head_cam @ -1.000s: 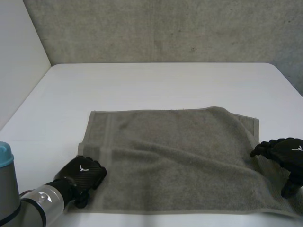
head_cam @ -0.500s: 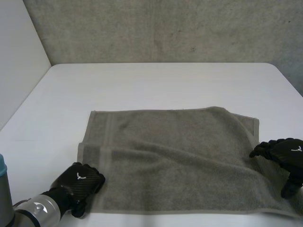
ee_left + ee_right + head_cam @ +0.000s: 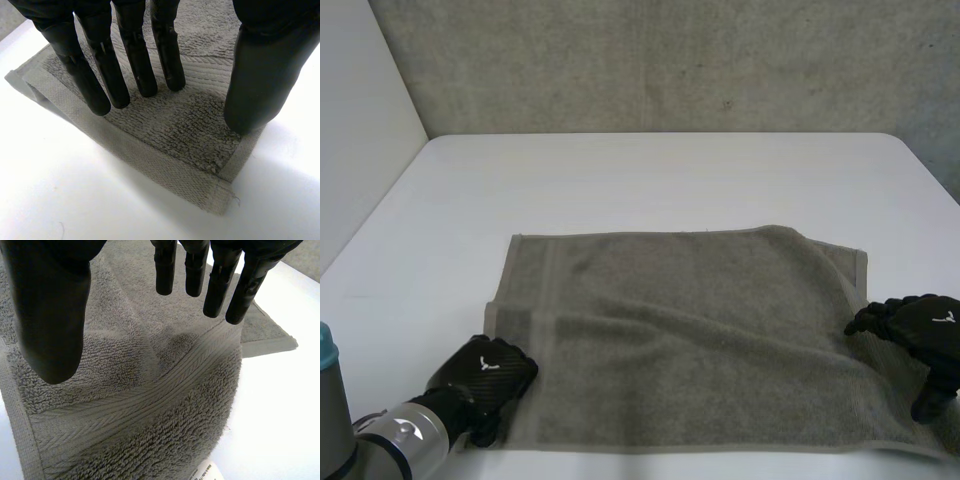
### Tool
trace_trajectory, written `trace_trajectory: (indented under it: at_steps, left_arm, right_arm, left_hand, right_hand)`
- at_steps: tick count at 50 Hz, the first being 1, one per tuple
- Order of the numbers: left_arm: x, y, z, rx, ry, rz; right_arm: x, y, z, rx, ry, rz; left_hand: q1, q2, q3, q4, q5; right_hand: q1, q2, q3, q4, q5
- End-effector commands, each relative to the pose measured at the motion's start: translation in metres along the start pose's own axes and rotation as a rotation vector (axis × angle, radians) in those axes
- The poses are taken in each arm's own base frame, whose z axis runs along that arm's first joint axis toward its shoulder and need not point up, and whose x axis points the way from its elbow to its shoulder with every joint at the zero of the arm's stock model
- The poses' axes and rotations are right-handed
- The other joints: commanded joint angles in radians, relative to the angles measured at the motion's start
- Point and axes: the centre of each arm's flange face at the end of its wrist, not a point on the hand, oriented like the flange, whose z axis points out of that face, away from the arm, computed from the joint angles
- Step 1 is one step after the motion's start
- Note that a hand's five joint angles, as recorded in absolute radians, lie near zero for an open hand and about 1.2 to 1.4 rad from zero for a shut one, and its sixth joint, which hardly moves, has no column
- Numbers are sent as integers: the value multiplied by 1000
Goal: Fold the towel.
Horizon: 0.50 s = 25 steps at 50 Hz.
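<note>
Head view: the towel (image 3: 690, 330) lies spread on the tabletop (image 3: 650, 180), left hand (image 3: 485, 375) at its near-left corner, right hand (image 3: 925, 335) at its right edge; left wrist view: fingers (image 3: 135, 55) straight over that corner, holding nothing; right wrist view: likewise straight and empty, so the approach looks done and pinching both spots should come next.

White table (image 3: 650, 180) bearing a grey towel (image 3: 690, 330) spread nearly flat: one corner beneath fingers of left hand (image 3: 488, 372), one edge beneath those of right hand (image 3: 925, 325).
</note>
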Motion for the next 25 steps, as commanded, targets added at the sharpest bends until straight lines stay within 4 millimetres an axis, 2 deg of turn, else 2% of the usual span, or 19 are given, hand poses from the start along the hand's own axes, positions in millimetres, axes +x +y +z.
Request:
trace_trajectory:
  at_steps: [1, 5, 6, 7, 9, 10, 11, 17, 25]
  left_arm:
    - [2, 3, 1, -14, 10, -4]
    - [1, 2, 1, -11, 8, -3]
    - [1, 2, 2, -11, 8, -3]
    - [1, 2, 2, -11, 8, -3]
    - [-1, 1, 3, -9, 1, -4]
    - [-1, 1, 3, -9, 1, -4]
    - [-2, 1, 3, -9, -7, -5]
    - [-23, 0, 9, 11, -113, -22]
    - [-27, -5, 8, 53, -152, -12]
  right_arm:
    - [0, 0, 0, 0, 1, 1]
    - [-1, 1, 0, -1, -1, 2]
    - [-1, 1, 0, -1, -1, 2]
    - [-1, 1, 0, -2, -2, 1]
    - [-1, 1, 0, -2, -3, -2]
    - [-2, 1, 0, -2, -4, -6]
    - [-2, 1, 0, -2, -4, -6]
    - [-4, 2, 0, -5, -11, -10]
    - [-4, 2, 0, -5, -12, -10]
  left_hand:
    - [4, 2, 2, 3, 3]
    - [36, 34, 34, 36, 35]
    - [129, 127, 128, 129, 128]
    - [130, 128, 128, 129, 129]
    - [381, 379, 379, 381, 380]
    - [382, 380, 381, 382, 381]
    - [553, 552, 552, 553, 552]
    - [555, 553, 554, 555, 554]
    - [555, 553, 554, 555, 554]
  right_hand:
    - [16, 21, 18, 17, 4]
    - [16, 21, 18, 17, 4]
    - [16, 21, 18, 17, 4]
    - [16, 21, 18, 17, 4]
    - [16, 21, 18, 17, 4]
    - [16, 21, 18, 17, 4]
    - [16, 21, 18, 17, 4]
    - [16, 21, 18, 17, 4]
    - [16, 21, 18, 17, 4]
